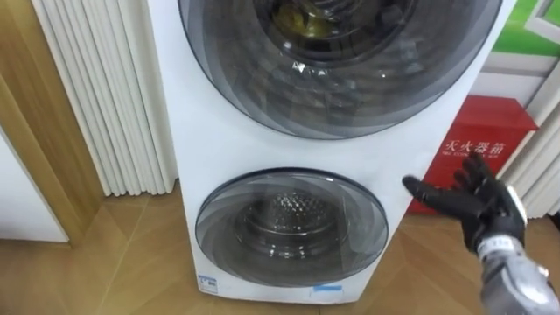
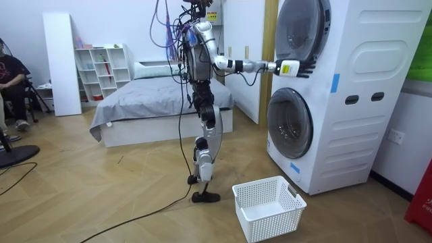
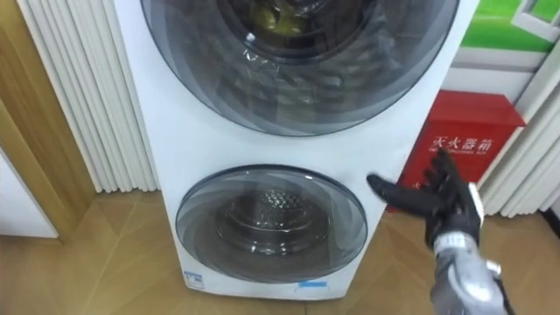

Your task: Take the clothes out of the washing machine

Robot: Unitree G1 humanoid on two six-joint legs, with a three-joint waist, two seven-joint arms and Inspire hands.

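A white stacked washing machine point(image 1: 201, 131) stands right in front of me with two round glass doors, both closed. Through the upper door point(image 1: 350, 79) something yellowish point(image 1: 306, 22) shows in the drum. Behind the lower door point(image 1: 293, 227) I see bare metal drum. My right hand point(image 1: 477, 206) is open with fingers spread, held at the machine's right edge, level with the gap between the doors and not touching either. In the room view that arm is stretched out to the machine front, with the right hand point(image 2: 297, 67) beside the upper door.
A white laundry basket point(image 2: 266, 206) sits on the wooden floor in front of the machine, beside my feet. A red box point(image 1: 486, 144) stands to the machine's right, a white ribbed panel point(image 1: 105, 96) to its left. A bed point(image 2: 155, 101) lies behind me; a person point(image 2: 10, 81) sits far off.
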